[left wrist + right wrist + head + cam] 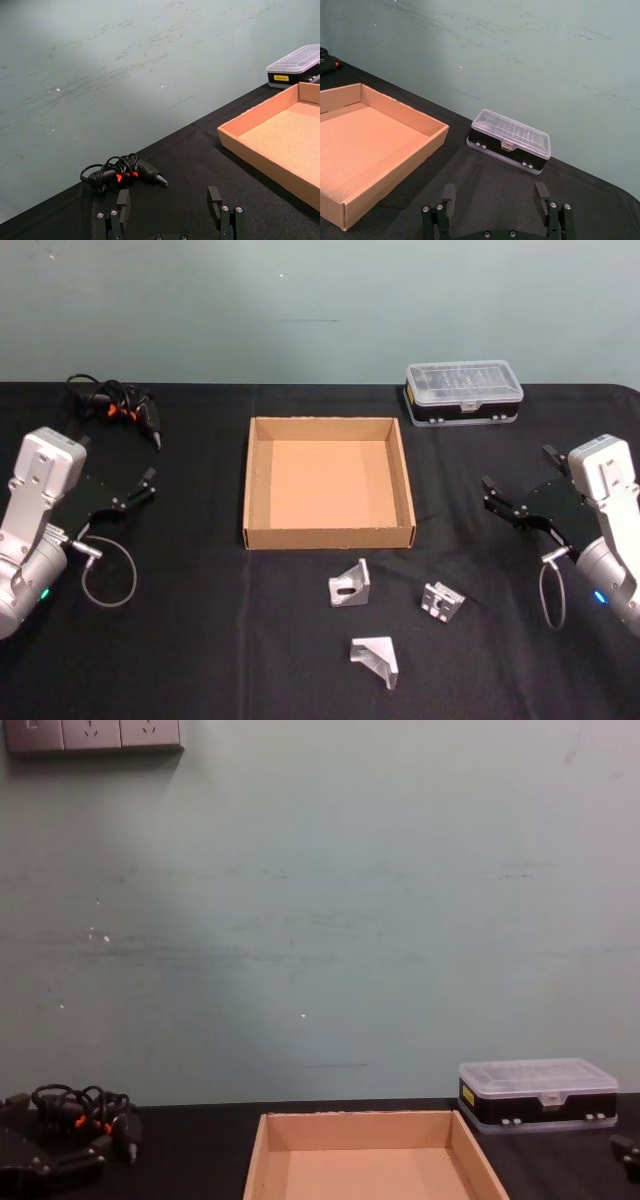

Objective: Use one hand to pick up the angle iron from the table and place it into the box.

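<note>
Three silver angle irons lie on the black table (200, 640) in front of the box: one (350, 583) nearest its front wall, one (441, 600) to the right, one (376, 660) closest to me. The tan cardboard box (328, 536) sits mid-table with nothing in it, and also shows in the wrist and chest views (260, 160) (395, 165) (360, 1117). My left gripper (145, 488) (169, 200) hovers open left of the box. On the box's right, my right gripper (515, 472) (495, 194) is open too. Both hold nothing and are well away from the angle irons.
A clear-lidded plastic case (463, 392) (510, 140) (537, 1092) stands at the back right of the table. A black tool with orange marks and a coiled cable (115, 405) (122, 172) lies at the back left. A green wall rises behind the table.
</note>
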Robot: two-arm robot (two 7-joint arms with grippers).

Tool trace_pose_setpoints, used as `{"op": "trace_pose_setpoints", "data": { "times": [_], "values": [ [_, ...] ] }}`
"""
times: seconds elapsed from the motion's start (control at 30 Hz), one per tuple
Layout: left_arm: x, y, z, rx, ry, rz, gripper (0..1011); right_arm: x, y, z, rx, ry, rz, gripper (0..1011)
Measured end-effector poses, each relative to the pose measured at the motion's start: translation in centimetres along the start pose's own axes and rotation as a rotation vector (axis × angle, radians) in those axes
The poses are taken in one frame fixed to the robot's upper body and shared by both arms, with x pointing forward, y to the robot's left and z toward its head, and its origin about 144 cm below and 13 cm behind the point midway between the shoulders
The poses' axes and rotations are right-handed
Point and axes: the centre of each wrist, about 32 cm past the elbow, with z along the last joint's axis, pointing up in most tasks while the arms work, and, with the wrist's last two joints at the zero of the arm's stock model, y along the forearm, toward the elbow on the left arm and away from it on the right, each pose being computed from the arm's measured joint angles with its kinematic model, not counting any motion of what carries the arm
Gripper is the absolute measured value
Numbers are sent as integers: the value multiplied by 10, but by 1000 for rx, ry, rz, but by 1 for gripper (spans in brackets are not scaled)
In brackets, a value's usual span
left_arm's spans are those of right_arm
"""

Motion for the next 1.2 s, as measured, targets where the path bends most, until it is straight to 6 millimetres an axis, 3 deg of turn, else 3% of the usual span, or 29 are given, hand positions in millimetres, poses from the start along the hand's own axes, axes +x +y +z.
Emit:
{"op": "trace_pose_setpoints", "data": {
  "times": [1.2],
  "values": [
    [0,0,0,0,0,0,1012,0,0,0,0,0,0,1002]
  ]
}}
